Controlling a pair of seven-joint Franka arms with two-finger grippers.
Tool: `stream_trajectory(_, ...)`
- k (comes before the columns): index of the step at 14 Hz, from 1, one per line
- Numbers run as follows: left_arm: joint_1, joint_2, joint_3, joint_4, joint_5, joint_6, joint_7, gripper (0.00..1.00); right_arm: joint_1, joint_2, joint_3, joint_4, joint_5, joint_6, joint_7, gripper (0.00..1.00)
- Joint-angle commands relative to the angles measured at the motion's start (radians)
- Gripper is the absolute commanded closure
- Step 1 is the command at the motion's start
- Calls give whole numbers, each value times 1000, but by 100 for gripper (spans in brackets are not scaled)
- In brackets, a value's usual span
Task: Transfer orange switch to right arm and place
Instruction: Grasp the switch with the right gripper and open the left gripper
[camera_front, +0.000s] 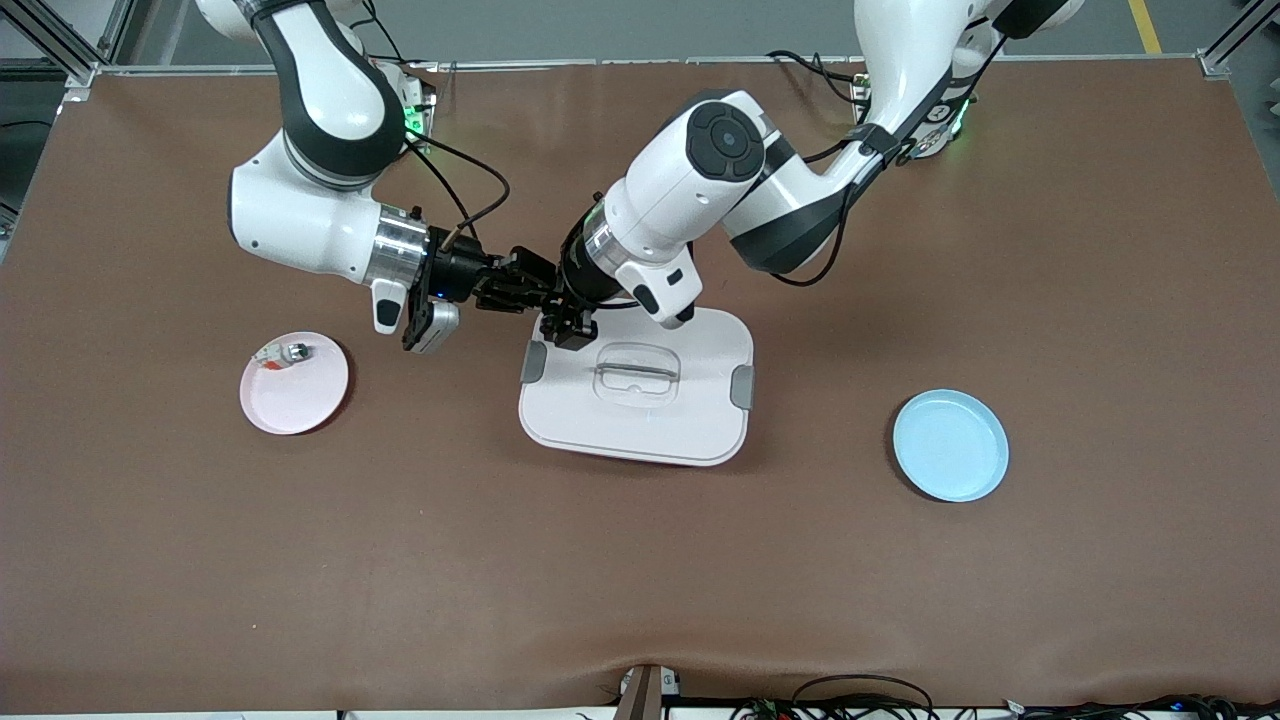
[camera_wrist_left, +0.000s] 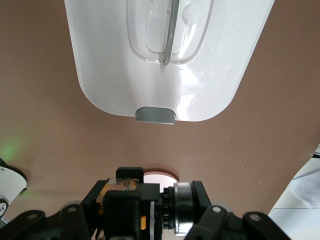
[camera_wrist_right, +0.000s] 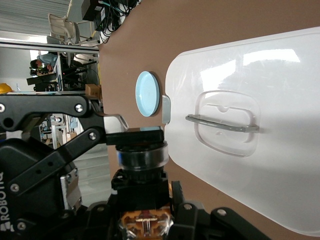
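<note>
Your two grippers meet over the table beside the white lid (camera_front: 640, 400) — the left gripper (camera_front: 566, 322) and right gripper (camera_front: 520, 285) both clamp the orange switch (camera_wrist_left: 142, 220) between them. The pink plate (camera_front: 300, 395) sits toward the right arm's end.

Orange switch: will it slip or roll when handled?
Probably stiff: the orange switch shows no bending, held between the left gripper and the right gripper near the white lid. Its round body and smooth metal ring suggest it may roll if dropped, or slip.
</note>
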Motion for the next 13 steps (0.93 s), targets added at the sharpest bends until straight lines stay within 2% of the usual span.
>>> stream_trajectory(1,-12,6,9,29,-17,-16,-12,86,17,5,-7,10,19,11,19,100)
stream_trajectory(2,-12,5,9,29,-17,-16,-11,70,16,5,-7,10,17,10,19,100)
stream_trajectory(3,-9,5,9,29,-17,-16,-11,39,17,5,-7,10,19,10,18,100)
stream_trajectory(4,-6,2,9,29,-17,-16,-9,0,17,5,-7,15,16,10,16,100)
stream_trajectory(8,23,-23,17,29,-10,-16,-1,0,11,16,-8,33,-12,4,-7,100)
stream_trajectory(13,109,-102,23,29,-7,-17,146,0,-36,47,-13,67,-288,-6,-193,100)
